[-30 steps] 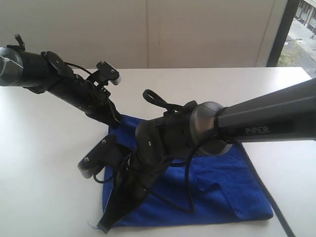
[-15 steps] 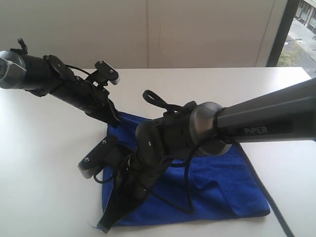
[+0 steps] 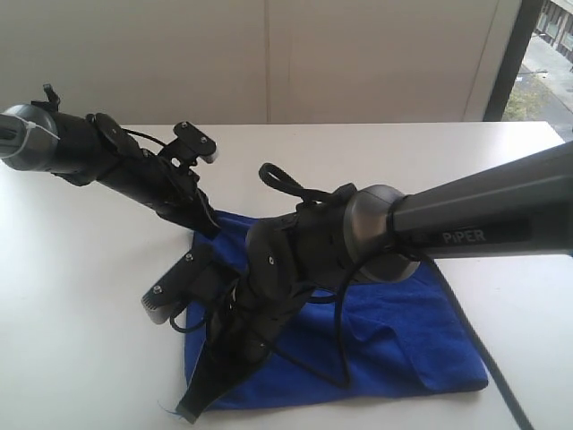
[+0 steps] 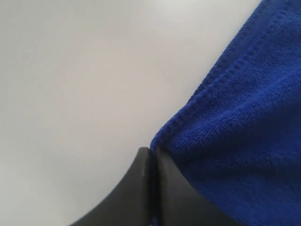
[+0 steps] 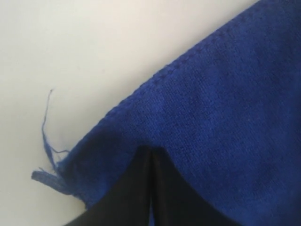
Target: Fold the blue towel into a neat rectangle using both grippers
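Hardly begun, judging by the blue towel (image 3: pixel 403 331) lying spread and seemingly unfolded on the white table (image 3: pixel 81 296), lightly rumpled near its middle. Both sets of fingers closed tight on the cloth's corners at the left of the exterior view, the left gripper (image 4: pixel 151 153) pinching the far one and the right gripper (image 5: pixel 150 153) reaching across to the near one beside a frayed thread (image 5: pixel 47 141). Left to do, most likely: carrying that edge over to the opposite side, then squaring up into a neat rectangle.
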You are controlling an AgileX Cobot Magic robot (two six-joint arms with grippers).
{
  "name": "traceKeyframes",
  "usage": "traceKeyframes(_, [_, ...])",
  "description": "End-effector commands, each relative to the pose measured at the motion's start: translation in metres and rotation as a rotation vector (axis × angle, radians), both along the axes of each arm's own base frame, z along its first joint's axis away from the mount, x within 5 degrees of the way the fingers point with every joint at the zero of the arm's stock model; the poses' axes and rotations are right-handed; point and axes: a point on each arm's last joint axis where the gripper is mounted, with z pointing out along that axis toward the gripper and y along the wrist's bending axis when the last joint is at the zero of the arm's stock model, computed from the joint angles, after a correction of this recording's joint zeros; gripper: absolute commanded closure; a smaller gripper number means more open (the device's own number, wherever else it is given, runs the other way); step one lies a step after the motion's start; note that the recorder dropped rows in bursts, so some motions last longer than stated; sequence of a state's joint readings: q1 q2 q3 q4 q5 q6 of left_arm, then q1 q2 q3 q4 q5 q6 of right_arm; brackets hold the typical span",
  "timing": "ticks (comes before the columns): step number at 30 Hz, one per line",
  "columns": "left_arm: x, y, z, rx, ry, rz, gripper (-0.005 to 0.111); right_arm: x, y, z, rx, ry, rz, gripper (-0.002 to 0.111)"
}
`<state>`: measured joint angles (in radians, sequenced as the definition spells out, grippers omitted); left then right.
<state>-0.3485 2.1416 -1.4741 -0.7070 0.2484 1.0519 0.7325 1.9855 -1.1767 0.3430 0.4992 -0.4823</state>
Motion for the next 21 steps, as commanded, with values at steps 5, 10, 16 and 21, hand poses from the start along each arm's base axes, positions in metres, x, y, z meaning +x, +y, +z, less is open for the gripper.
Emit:
traceKeyframes(5, [0.004, 0.0, 0.003, -0.005, -0.043, 0.036, 0.056, -0.002, 0.001, -0.005, -0.012, 0.016, 0.013, 0.108])
traceKeyframes(10, [0.005, 0.001, 0.016, -0.004, -0.091, 0.045, 0.052, -0.003, -0.001, 0.034, 0.058, -0.076, 0.014, 0.108])
traceKeyframes(16, [-0.006, 0.002, 0.061, -0.026, -0.144, -0.01, 0.052, 0.004, -0.044, 0.094, -0.065, -0.243, -0.095, 0.108])
traceKeyframes(21, [-0.025, 0.0, 0.089, -0.059, -0.095, -0.103, 0.052, 0.029, -0.112, 0.119, -0.199, -0.318, -0.282, 0.108])
